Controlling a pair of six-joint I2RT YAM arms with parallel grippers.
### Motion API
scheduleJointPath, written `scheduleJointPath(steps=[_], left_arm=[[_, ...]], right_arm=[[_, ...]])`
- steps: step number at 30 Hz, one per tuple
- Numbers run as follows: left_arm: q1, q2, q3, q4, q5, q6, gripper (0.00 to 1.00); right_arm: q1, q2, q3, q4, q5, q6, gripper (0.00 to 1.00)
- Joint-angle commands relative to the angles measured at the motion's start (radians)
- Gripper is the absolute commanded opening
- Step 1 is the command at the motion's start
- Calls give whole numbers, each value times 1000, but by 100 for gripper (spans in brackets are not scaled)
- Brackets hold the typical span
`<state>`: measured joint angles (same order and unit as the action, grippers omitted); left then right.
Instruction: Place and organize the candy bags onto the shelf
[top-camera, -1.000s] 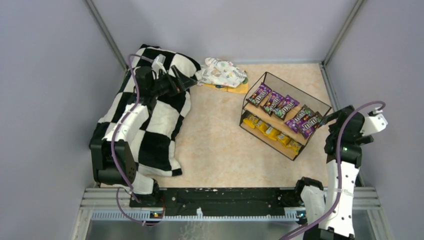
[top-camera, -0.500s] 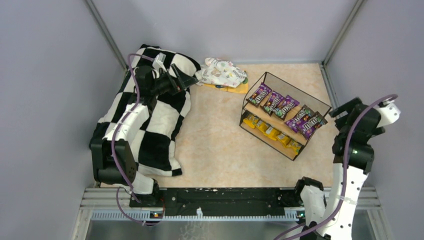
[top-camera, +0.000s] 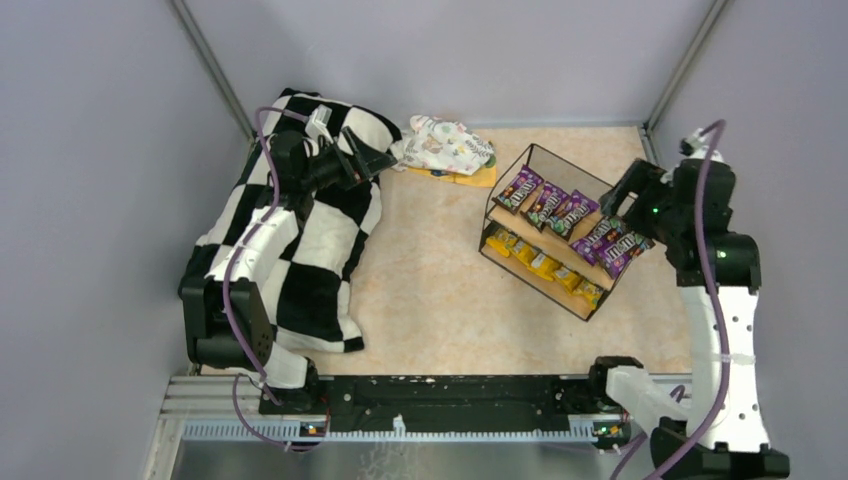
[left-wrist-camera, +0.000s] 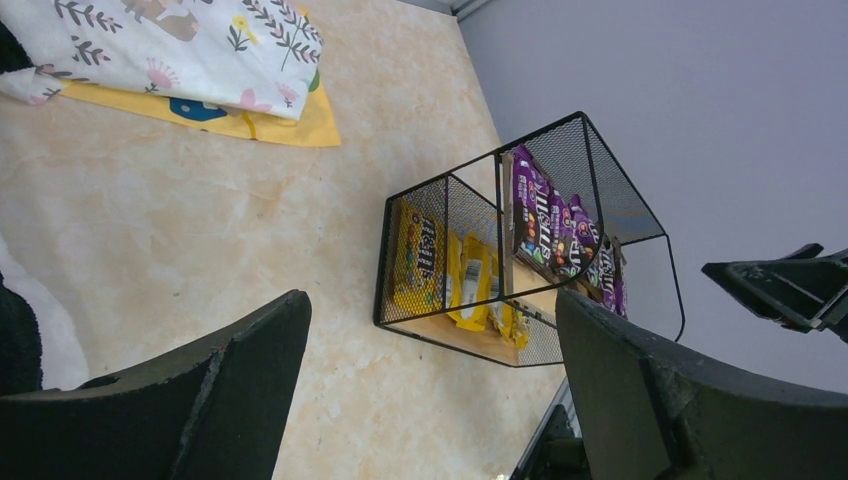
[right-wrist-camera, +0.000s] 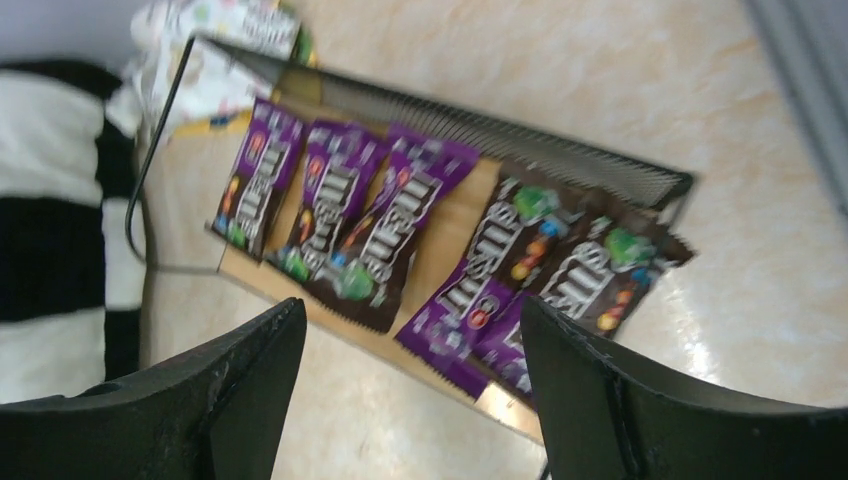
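Observation:
The shelf (top-camera: 535, 149), black wire with wooden boards, stands right of centre. Several purple candy bags (top-camera: 560, 212) lie in a row on its upper tier, and several yellow candy bags (top-camera: 545, 265) on its lower tier. My right gripper (top-camera: 622, 197) is open and empty, hovering just above the upper tier's right end. In the right wrist view the purple bags (right-wrist-camera: 400, 230) lie below the open right gripper (right-wrist-camera: 415, 390). My left gripper (top-camera: 385, 160) is open and empty over the blanket, far left of the shelf. The left wrist view shows the shelf (left-wrist-camera: 590, 140) and the yellow bags (left-wrist-camera: 470, 280).
A black-and-white checkered blanket (top-camera: 300, 240) covers the left side. A white floral cloth bundle (top-camera: 450, 145) lies on a flat orange sheet (top-camera: 475, 180) at the back centre. Grey walls close in on three sides. The right wall is close behind the right arm.
My right arm swung away from the shelf's right end, then rose and came back over the upper tier's right end. The left arm and the bags have not moved.

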<state>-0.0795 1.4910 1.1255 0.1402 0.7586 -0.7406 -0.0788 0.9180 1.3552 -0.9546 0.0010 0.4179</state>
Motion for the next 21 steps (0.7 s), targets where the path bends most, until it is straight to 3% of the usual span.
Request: scheduleJointPath(steps=[1,5,10,18,21], left_arm=[[-3,-8,-1,68,29,-16,98],[-3,-4,2,56,20,-3,98],[-2,11,6,44,17,8,98],[-2,18,9,37,14,15,98],[-2,22,9,35,15,18,98]], right_arm=[[187,40,34,-71,52,25,78],[282,109,27,-108,146,41,78],[400,210,59,-217,371,89,78],[403,201,-31,-110,415,110,78],[396,169,-76,-48,430,123,69]])
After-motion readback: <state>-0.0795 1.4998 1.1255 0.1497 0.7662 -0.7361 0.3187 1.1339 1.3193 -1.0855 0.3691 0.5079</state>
